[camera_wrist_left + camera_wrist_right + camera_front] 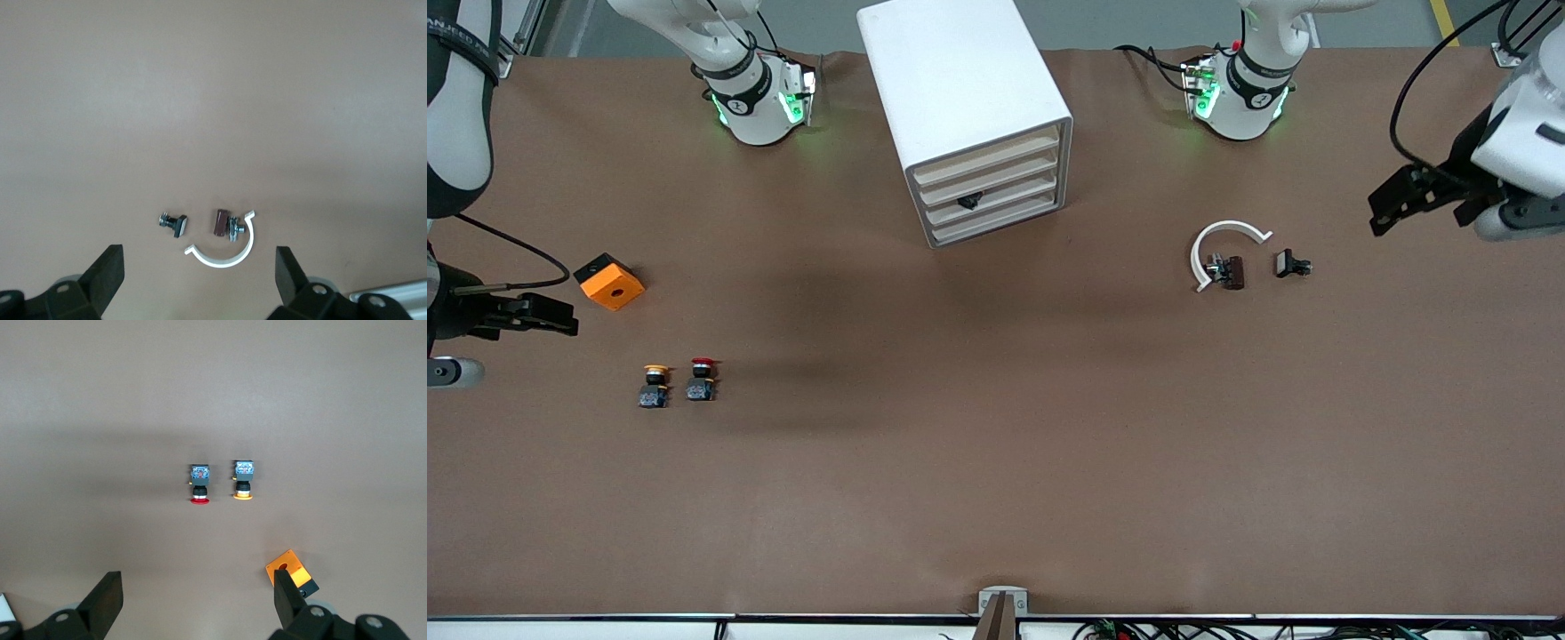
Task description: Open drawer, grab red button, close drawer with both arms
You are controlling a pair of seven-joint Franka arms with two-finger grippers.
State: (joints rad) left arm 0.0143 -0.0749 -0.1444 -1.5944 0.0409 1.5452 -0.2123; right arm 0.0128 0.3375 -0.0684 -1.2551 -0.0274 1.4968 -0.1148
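Note:
The white cabinet (960, 98) stands at the table's edge by the arm bases, with all four cream drawer fronts shut. One drawer (996, 197) carries a small black knob. The red-capped button (703, 378) lies on the table toward the right arm's end, beside an orange-yellow-capped button (655, 385). Both show in the right wrist view, the red button (199, 484) and the yellow one (243, 480). My right gripper (559, 318) is open and empty above the table by the orange cube (609, 281). My left gripper (1376, 212) is open and empty at the left arm's end.
A white C-shaped clip (1221, 249), a brown part (1232, 271) and a small black bolt (1291, 264) lie toward the left arm's end; the clip also shows in the left wrist view (223, 253). The orange cube shows in the right wrist view (290, 570).

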